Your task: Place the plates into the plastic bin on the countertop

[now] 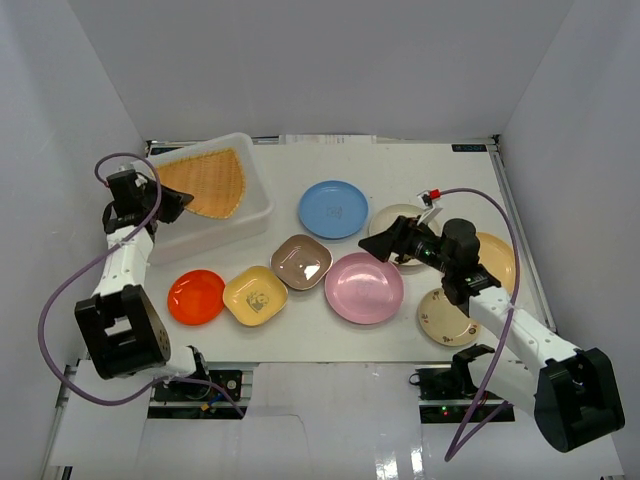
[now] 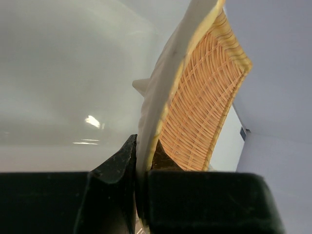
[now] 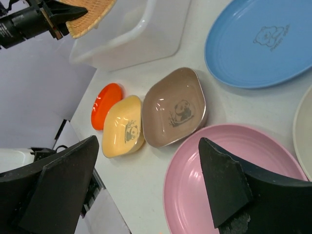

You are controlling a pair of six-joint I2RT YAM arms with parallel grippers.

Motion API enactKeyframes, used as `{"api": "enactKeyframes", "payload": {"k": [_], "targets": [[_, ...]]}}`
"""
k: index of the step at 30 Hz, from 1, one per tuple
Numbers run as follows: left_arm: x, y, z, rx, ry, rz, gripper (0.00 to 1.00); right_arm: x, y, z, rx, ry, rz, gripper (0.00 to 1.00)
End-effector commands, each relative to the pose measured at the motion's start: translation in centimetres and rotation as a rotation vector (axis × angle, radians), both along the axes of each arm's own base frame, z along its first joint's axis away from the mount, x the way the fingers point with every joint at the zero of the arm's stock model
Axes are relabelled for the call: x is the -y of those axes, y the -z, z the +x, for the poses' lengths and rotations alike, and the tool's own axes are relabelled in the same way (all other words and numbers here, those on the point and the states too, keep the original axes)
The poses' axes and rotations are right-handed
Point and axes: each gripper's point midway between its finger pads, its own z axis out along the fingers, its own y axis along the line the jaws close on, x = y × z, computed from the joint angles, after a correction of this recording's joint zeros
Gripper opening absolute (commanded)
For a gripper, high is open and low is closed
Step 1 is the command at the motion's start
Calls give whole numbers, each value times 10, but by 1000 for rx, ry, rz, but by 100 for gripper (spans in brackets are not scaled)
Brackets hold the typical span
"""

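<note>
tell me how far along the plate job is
Done: nothing obvious; no plate shows lying in the plastic bin yet. In hand: the left hand is shut on a woven-pattern plate, held tilted over the bin. Left: eight plates sit on the countertop, including blue, brown, pink, yellow and orange; the right hand hangs open by the pink one.

The white table (image 1: pixel 430 170) in front of me carries a plastic bin (image 1: pixel 222 236) and eight plates. Measured from the pink plate (image 1: pixel 364 287): the brown dish (image 1: pixel 301 262) sits just beside its left edge. The yellow dish (image 1: pixel 255 296) and orange dish (image 1: pixel 196 296) lie farther left. The blue plate (image 1: pixel 333 209) lies behind it and the bin well behind-left. The cream plate (image 1: pixel 398 213), tan plate (image 1: pixel 503 258) and flowered plate (image 1: pixel 438 320) lie to its right.
</note>
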Motion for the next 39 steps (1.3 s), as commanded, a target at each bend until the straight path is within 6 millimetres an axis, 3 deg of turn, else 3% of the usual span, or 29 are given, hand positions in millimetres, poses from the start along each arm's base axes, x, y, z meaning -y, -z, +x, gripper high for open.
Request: {"api": "enactKeyframes", "payload": {"k": [1,6,13,16,17,20,21,23,24,27,33,39], "targets": [[-14,-22,17,68,-19,51,0,0,9,-9,26,-38,-40,89],[-30,11,37,-21,-43,89,0,3,24,-11,3,-36,-63,89],[-41,56,49,-128,-21,141,0,7,40,-8,-24,-3,-97,89],[-40,69,50,-157,1,137,17,10,42,-6,-26,11,-114,89],[-39,71,50,-161,8,135,27,10,42,-5,-25,17,-118,89],[-38,76,50,-172,13,130,46,13,43,-2,-20,35,-137,89],[-37,77,49,-174,17,128,60,15,44,-1,-30,49,-148,89],[-37,74,50,-168,21,127,71,18,47,1,-34,62,-170,88],[-36,73,49,-165,24,127,83,20,49,4,-43,81,-184,88],[-34,59,48,-132,31,133,98,29,57,10,-57,130,-236,84],[-29,8,40,10,22,163,98,41,65,26,-64,197,-333,70],[-24,-10,23,74,3,169,98,54,73,43,-83,267,-431,55]]}}
